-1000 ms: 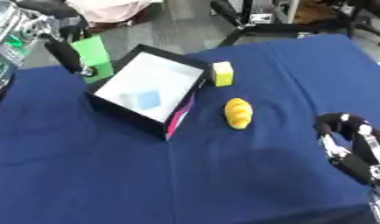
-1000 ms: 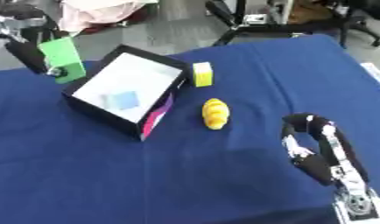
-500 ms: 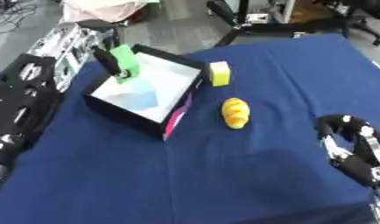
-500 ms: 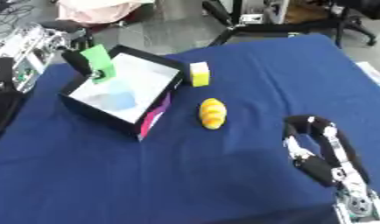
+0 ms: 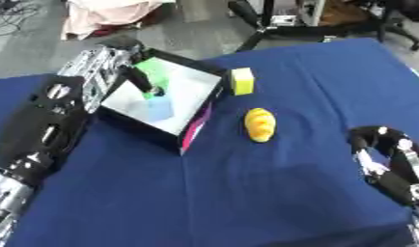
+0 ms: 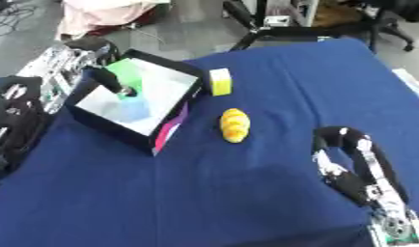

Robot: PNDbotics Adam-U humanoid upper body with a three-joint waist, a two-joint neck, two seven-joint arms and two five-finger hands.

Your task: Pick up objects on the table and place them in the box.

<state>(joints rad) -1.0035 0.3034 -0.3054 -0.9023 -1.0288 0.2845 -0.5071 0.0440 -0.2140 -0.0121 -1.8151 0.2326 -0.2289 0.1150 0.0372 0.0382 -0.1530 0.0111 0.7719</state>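
Box (image 5: 189,137) of black card with a white floor sits open at the upper left of the frame, on a blue tablecloth (image 5: 272,193) that fills most of both views. A pink flap shows on its lower right wall. A pale blue item (image 5: 160,110) lies on the floor of the box.

Reaching in from the left edge, the robot's left hand (image 5: 142,79) hangs over the box's upper left part with dark fingers curled round a green block (image 5: 154,72), which it holds above the white floor, just over the pale blue item.

Two things lie on the cloth outside the box. A yellow block (image 5: 242,80) stands just beside the box's right corner, a little above centre. Below it, near the middle of the frame and apart from the box, lies a yellow-orange oval thing (image 5: 259,124) with a ridged surface.

At the lower right, the robot's right hand (image 6: 344,154) rests idle, well apart from everything else, fingers bent into a hook and holding nothing.

Beyond the table's far edge, grey floor and chair legs (image 5: 262,19) show along the top of the frame.
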